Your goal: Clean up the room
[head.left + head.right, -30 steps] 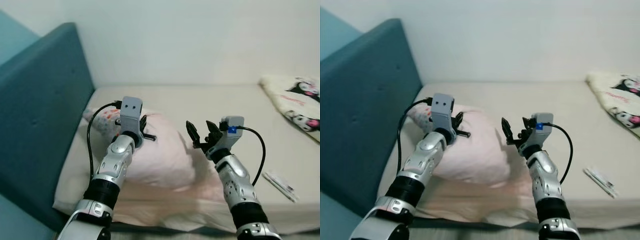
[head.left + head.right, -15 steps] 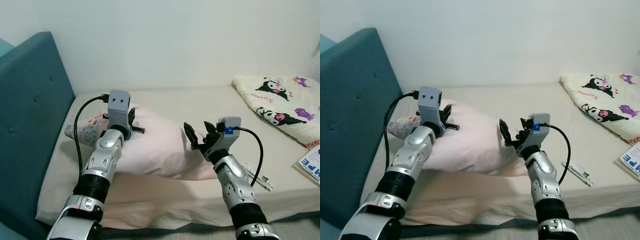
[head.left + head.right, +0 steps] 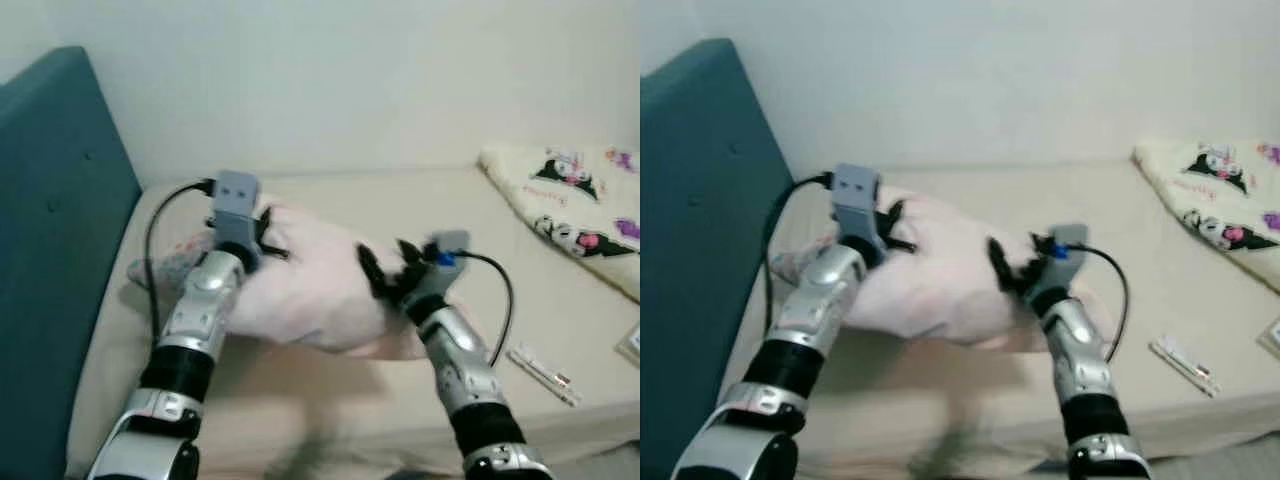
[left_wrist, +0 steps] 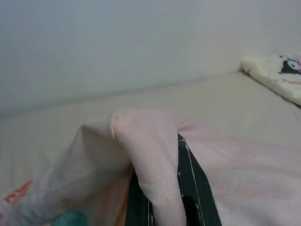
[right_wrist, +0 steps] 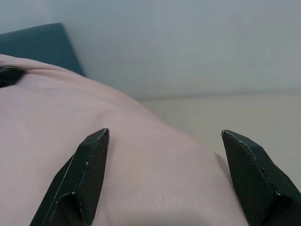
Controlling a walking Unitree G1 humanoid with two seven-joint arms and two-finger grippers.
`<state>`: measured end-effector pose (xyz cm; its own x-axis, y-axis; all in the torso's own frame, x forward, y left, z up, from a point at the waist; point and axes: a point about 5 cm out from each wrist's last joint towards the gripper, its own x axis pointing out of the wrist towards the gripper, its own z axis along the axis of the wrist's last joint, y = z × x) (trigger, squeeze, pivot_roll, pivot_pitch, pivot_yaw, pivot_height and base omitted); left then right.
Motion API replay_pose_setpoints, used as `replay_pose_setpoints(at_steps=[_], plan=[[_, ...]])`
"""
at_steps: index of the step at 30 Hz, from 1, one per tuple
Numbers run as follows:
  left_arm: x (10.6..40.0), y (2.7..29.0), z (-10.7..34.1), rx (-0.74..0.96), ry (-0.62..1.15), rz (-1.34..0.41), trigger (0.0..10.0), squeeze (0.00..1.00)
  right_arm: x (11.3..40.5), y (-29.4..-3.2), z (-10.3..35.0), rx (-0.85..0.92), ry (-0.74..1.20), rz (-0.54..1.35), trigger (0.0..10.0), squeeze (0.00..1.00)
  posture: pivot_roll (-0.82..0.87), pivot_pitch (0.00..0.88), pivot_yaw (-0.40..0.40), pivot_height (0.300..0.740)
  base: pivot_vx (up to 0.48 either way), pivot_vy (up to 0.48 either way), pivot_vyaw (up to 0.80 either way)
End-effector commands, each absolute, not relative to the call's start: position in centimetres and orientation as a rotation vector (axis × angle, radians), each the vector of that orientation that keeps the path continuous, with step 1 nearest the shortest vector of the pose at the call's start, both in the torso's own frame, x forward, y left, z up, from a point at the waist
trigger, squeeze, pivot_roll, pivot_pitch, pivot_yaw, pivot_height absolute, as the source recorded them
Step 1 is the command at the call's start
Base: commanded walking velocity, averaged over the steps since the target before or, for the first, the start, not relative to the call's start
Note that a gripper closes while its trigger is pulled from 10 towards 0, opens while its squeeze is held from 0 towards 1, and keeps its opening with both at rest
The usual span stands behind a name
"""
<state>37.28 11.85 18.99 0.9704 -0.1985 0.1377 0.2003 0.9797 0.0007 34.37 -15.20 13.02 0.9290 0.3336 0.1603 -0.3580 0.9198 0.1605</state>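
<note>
A large pale pink pillow lies on the beige bed near the teal headboard. My left gripper is shut on the pillow, with a fold of pink cloth pinched between its black fingers. My right gripper is open at the pillow's right end, its two fingertips spread wide over the pink cloth. A patterned cloth peeks out from under the pillow on the left.
A cream blanket with cartoon prints lies at the bed's far right. A small flat packet rests near the bed's front edge on the right. A white wall runs behind the bed.
The camera has shifted and the picture is blurred. My right gripper has moved left onto the pillow's right end. The left gripper keeps its hold on the pillow.
</note>
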Motion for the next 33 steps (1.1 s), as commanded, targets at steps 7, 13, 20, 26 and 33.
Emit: replay_pose_setpoints(at_steps=[7,13,20,26,33], plan=[[37.4,12.1,20.3,0.007,-0.223,-0.204,10.0,0.00,34.0,-15.8,12.3,0.169,-0.108,0.339,10.0,0.00,-0.15,0.047,0.010,0.722,0.000,0.176,0.00],[37.9,14.0,20.7,0.090,-0.238,-0.155,10.0,0.00,34.0,-16.1,12.4,0.165,-0.112,0.331,10.0,0.00,-0.15,0.045,0.014,0.722,0.000,0.160,0.00],[38.5,14.7,21.9,0.119,-0.268,-0.150,10.0,0.00,34.0,-15.9,12.5,0.163,-0.116,0.336,10.0,0.00,-0.15,0.041,0.019,0.722,0.000,0.274,0.00],[38.4,13.3,22.1,0.111,-0.287,-0.193,10.0,0.00,34.0,-15.9,12.5,0.166,-0.118,0.332,10.0,0.00,-0.15,0.045,0.025,0.722,0.000,0.293,0.00],[37.9,9.9,20.8,0.077,-0.266,-0.275,10.0,0.00,33.8,-15.8,12.3,0.168,-0.116,0.328,10.0,0.00,-0.15,0.049,0.029,0.722,0.000,0.333,0.00]])
